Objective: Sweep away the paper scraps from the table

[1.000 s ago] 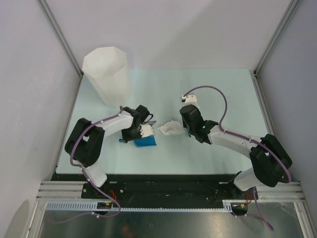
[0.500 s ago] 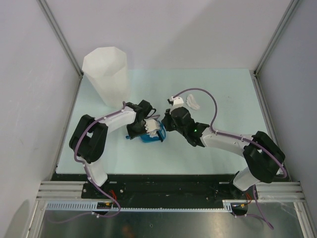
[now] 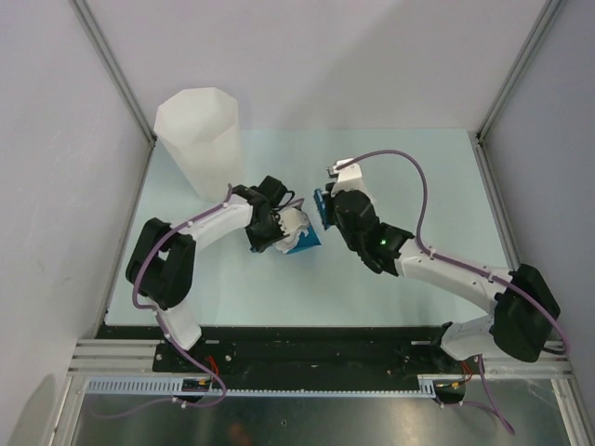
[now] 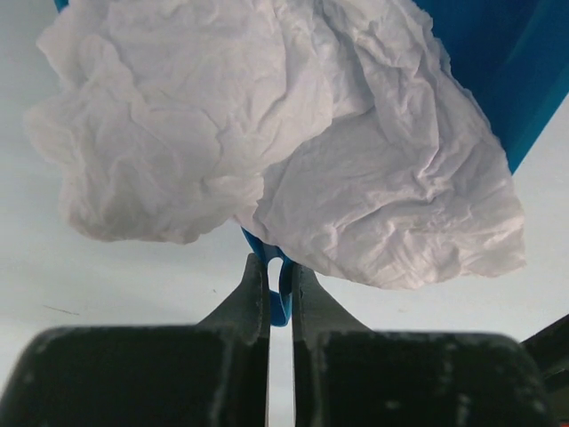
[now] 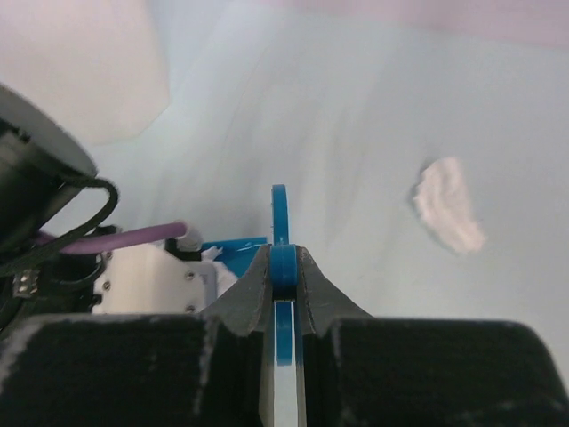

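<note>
1. the paper scraps (image 4: 267, 133): most of them sit as crumpled white wads heaped in the blue dustpan (image 4: 507, 62), bulging over its near edge. one loose scrap (image 5: 449, 216) lies alone on the table (image 5: 356, 116), well apart from the pan.
2. handling, as a judgement: the paper looks very light, soft and springy. a wad will skid or roll at a light push and could tip out of the pan if it is tilted or jolted. it is easier to push than to pinch. the safer hold is on the tools, not on the paper.
3. the left gripper (image 4: 277, 271) is clamped tight on the dustpan's thin blue handle, just under the heap. whether the pan touches the table or is lifted cannot be told.
4. the right gripper (image 5: 283, 262) is pinched on a flat blue tool (image 5: 279, 209), standing on edge between its jaws. its working end is out of sight, so it may be the brush.
5. from above, the two grippers are near each other at mid-table, the pan just left of the blue tool.
6. the tall white bin (image 3: 198, 139) stands at the far left corner, behind the left arm.
7. likely step: the loose scrap is not yet gathered, and the loaded pan needs level carrying towards the bin.
</note>
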`<state>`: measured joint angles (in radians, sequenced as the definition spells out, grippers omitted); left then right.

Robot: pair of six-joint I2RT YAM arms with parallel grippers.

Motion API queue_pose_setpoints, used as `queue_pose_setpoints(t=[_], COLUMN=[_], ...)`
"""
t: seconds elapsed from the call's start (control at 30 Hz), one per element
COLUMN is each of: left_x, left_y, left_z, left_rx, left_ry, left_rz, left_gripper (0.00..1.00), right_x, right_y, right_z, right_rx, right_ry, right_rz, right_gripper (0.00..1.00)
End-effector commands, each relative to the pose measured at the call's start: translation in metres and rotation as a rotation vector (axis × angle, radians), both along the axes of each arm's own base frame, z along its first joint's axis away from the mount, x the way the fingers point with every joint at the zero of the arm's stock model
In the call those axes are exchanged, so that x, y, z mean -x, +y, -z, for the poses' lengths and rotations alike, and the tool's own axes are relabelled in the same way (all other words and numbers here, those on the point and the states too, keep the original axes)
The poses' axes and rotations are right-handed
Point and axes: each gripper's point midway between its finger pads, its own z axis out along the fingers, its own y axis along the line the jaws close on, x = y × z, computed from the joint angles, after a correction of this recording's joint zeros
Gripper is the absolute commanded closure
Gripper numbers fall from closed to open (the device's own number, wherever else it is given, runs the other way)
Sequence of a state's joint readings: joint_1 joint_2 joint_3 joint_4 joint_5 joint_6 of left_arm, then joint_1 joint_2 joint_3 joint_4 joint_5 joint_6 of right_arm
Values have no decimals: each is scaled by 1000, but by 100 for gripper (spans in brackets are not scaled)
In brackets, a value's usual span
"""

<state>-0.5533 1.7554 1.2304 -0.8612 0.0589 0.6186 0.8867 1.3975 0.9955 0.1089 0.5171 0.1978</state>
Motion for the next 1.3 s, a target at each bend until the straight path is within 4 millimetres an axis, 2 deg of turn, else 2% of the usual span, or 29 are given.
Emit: queue_pose_setpoints(t=[0.0,0.07,0.1,0.13,0.17,0.2,0.23,0.27,0.33,0.47,0.53,0.57,0.63,0.67,0.7,0.73,0.77,0.8,0.83,0.87,0.97,1.0,1.1,1.2,1.27], left_x=[-20,-26,-31,-37,-48,-58,-66,-76,-87,-108,-115,-122,-134,-146,-150,-154,-161,-163,-163,-165,-164,-162,-157,-151,-152], left_y=[-17,-16,-13,-11,-11,-4,-1,0,9,24,34,38,58,63,79,86,94,108,116,133,161,182,216,238,245], left_z=[-34,-43,-53,-61,-78,-94,-106,-126,-150,-206,-218,-239,-257,-278,-286,-296,-321,-328,-348,-353,-370,-372,-379,-385,-388], left_rx=[101,103,111,116,138,158,172,197,208,224,210,227,220,241,233,235,242,223,221,148,-19,-148,-437,-691,-808], left_ry=[-104,-136,-165,-193,-238,-282,-312,-361,-427,-571,-592,-636,-677,-723,-733,-752,-812,-827,-881,-916,-995,-1019,-1031,-1003,-975], left_rz=[-39,-49,-60,-75,-91,-136,-156,-173,-201,-253,-282,-306,-380,-417,-462,-488,-511,-540,-558,-582,-604,-660,-691,-702,-676], left_gripper=[100,100,100,100,100,100,100,100,100,100,100,100,100,100,100,100,100,100,100,100,100,100,100,100,100], right_x=[-14,-15,-12,-15,-13,-10,-10,-9,-6,-2,0,0,1,2,2,2,2,2,2,3,3,3,3,4,5], right_y=[-55,-73,-85,-101,-108,-117,-128,-131,-140,-142,-143,-144,-142,-138,-137,-135,-133,-132,-131,-128,-121,-119,-115,-109,-105], right_z=[-69,-79,-91,-90,-94,-99,-95,-95,-93,-85,-81,-80,-76,-73,-70,-67,-63,-61,-59,-56,-50,-48,-45,-43,-43], right_rx=[38,31,2,3,-9,-22,-12,-4,10,22,32,32,43,42,46,51,60,68,72,76,87,93,98,100,100], right_ry=[-167,-176,-191,-177,-175,-176,-158,-153,-140,-110,-97,-92,-80,-73,-64,-59,-50,-46,-41,-36,-28,-27,-25,-29,-31], right_rz=[202,246,265,300,313,323,345,346,361,353,351,351,337,323,317,312,306,300,295,281,250,243,227,212,200], right_gripper=[100,100,100,100,100,100,100,100,100,100,100,100,100,100,100,100,100,100,100,100,100,100,100,100,100])
